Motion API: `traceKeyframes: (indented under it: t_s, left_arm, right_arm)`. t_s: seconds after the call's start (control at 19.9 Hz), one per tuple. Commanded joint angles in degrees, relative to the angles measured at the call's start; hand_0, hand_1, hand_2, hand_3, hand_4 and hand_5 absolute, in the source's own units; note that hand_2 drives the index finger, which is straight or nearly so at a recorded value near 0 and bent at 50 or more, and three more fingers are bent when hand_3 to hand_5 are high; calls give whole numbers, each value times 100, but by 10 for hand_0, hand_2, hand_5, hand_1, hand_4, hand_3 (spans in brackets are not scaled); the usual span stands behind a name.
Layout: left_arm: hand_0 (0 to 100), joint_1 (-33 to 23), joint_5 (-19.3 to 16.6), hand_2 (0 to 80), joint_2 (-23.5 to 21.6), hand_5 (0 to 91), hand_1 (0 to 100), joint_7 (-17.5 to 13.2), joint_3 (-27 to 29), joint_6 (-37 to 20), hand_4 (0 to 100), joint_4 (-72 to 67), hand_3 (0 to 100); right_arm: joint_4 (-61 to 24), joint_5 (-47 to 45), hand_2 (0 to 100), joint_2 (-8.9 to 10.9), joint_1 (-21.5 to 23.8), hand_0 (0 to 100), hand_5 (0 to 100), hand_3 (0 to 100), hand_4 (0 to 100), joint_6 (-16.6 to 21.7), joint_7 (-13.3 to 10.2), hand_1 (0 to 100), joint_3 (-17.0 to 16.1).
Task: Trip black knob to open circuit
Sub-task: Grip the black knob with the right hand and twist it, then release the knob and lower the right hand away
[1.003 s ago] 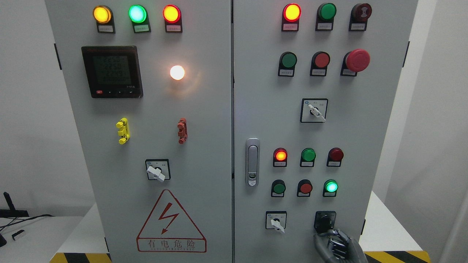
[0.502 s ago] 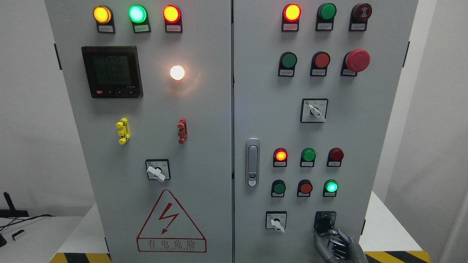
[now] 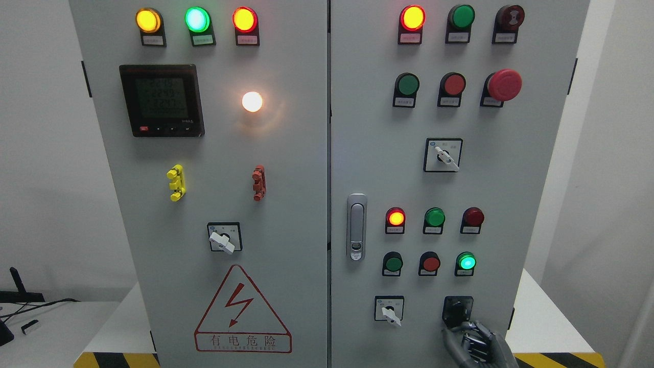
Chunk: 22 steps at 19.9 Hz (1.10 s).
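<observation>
The black knob (image 3: pixel 457 309) sits on a black square plate at the lower right of the grey cabinet's right door (image 3: pixel 378 168). My right hand (image 3: pixel 472 343) comes up from the bottom edge just below the knob. Its fingers (image 3: pixel 462 337) are curled, with the tips at the lower edge of the knob's plate. The knob itself shows free above the hand; I cannot tell whether a fingertip touches it. My left arm is out of view.
A white selector switch (image 3: pixel 389 310) sits left of the knob. A lit green lamp (image 3: pixel 466 262) is above it, beside red (image 3: pixel 430 263) and green (image 3: pixel 393 263) buttons. A door latch (image 3: pixel 356 226) is at mid-height. A red mushroom stop button (image 3: pixel 504 85) is upper right.
The whole view has shifted slightly to the right. My right hand stays just under the black knob, and the knob's position looks the same.
</observation>
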State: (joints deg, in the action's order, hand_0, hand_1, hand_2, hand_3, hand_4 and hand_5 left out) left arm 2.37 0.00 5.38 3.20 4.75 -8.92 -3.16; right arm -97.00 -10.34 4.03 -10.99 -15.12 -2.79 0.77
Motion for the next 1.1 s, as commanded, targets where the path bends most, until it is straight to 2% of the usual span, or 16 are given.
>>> traceKeyframes:
  t_s: [0.0,0.8,1.05]
  left_arm:
    - [120,0,-176,0,-2,0,389,-4,0,-5,0,0,0]
    - [120,0,-176,0,7,0,389,-4,0,-5,0,0,0]
    - [120,0,-176,0,-2,0,389,-4,0,-5,0,0,0]
  right_arm:
    - [94,5,505,2,1,438,889,1000,968,-8,6,810,-235]
    - [129,5,501,10,53,447,888,1000,964,-8,85,810,-455]
    - [103,-3,501,54,202,449,888,1000,964,10,103,810,-507]
